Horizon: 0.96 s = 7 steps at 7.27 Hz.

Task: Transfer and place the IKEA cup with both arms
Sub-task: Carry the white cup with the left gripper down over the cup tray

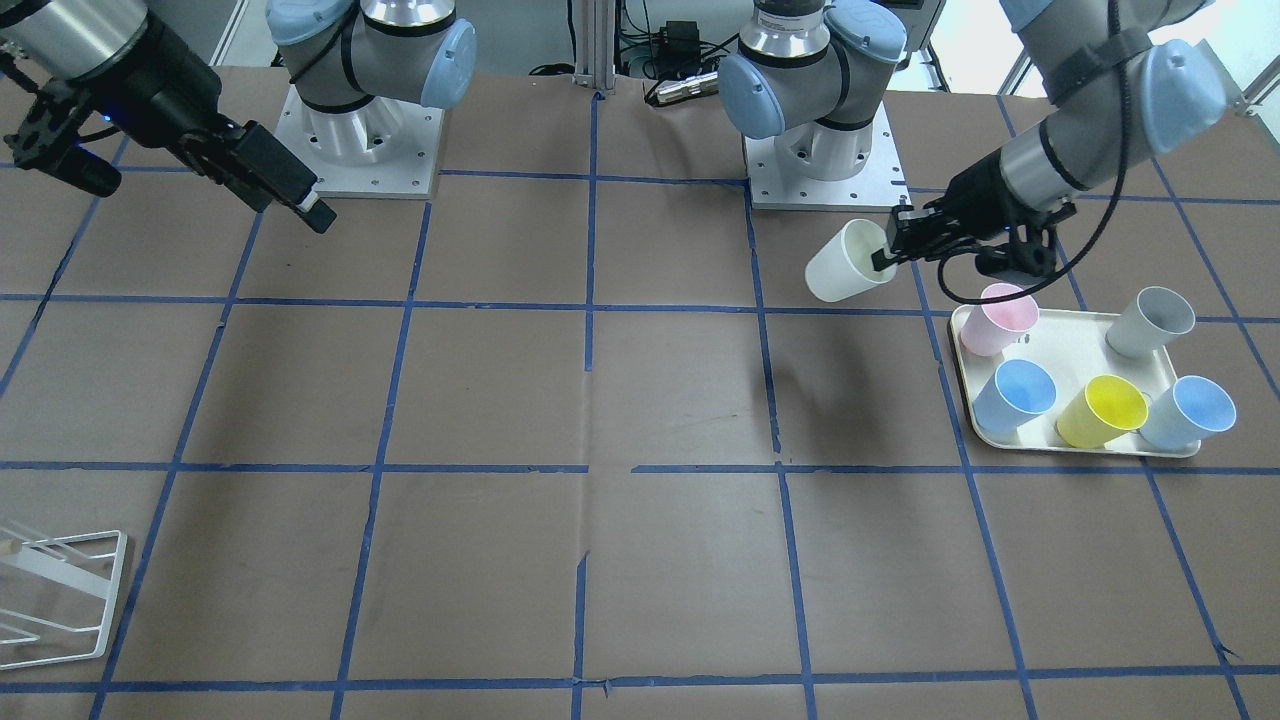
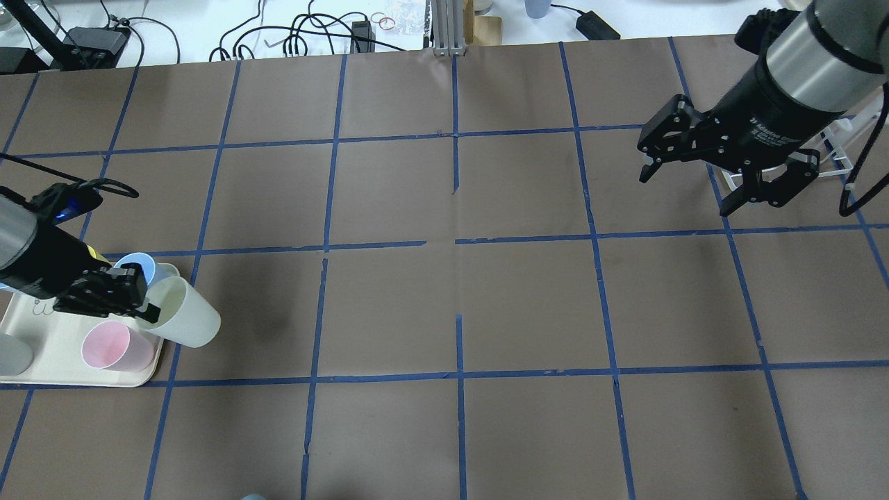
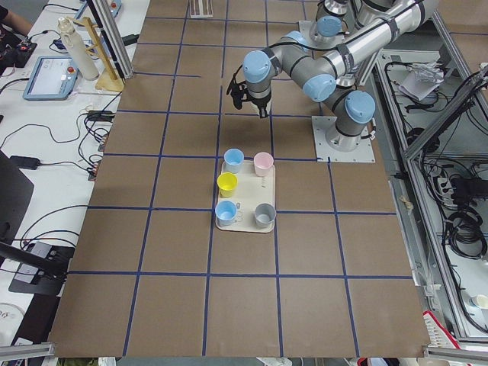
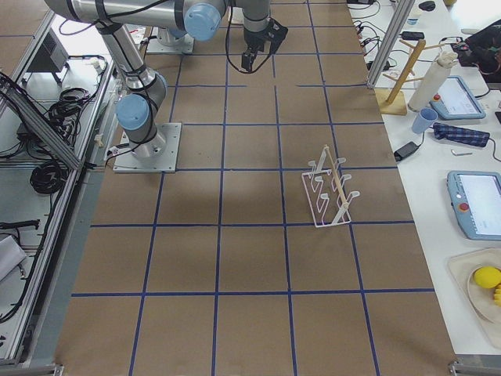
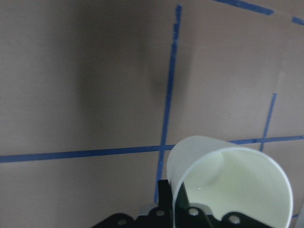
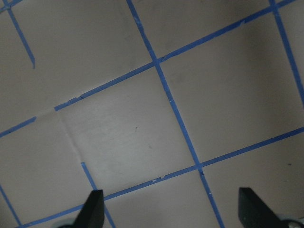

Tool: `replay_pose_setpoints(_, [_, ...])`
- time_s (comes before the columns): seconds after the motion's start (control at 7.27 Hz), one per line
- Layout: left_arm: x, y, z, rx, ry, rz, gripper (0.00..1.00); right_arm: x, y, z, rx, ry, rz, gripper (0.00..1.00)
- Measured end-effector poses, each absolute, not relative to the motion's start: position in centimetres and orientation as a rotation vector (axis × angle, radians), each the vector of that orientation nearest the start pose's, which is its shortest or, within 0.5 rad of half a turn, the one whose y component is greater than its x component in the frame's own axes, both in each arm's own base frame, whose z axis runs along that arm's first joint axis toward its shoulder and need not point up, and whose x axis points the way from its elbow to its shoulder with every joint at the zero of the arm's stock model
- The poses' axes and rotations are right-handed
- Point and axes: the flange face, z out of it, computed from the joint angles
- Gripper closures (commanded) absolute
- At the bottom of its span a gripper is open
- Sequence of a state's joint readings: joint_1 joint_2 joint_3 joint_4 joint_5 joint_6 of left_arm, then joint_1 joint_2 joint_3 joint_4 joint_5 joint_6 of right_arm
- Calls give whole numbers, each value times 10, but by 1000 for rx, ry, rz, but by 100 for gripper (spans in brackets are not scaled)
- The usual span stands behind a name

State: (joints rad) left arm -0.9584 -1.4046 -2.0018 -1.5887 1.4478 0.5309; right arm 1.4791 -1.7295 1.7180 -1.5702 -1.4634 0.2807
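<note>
My left hand (image 2: 142, 309) pinches the IKEA cup (image 2: 189, 323) by its rim, up in the air just beside the tray (image 2: 48, 348). The cup is tipped, bottom pointing across the bench (image 2: 444, 312) toward my right hand (image 2: 684, 193), wide open, far off.

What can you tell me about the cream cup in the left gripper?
The cream cup is a plain, smooth tumbler without handle, plastic by its look, narrower at the base. It is empty. The left gripper pinches its rim, one finger inside, one outside. It hangs tilted above the table, beside the tray, touching nothing else.
</note>
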Motion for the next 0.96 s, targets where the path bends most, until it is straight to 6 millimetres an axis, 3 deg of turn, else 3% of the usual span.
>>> replay_pose_setpoints(0.28, [163, -367, 367, -50, 3322, 269, 100, 129, -432, 475, 358, 3091, -18, 0])
replay_pose_setpoints(0.55, [235, -343, 365, 38, 3299, 197, 100, 132, -429, 466, 260, 3111, -18, 0])
replay_pose_setpoints(0.96, [296, -354, 335, 278, 3221, 88, 100, 130, -429, 465, 191, 3113, -20, 0])
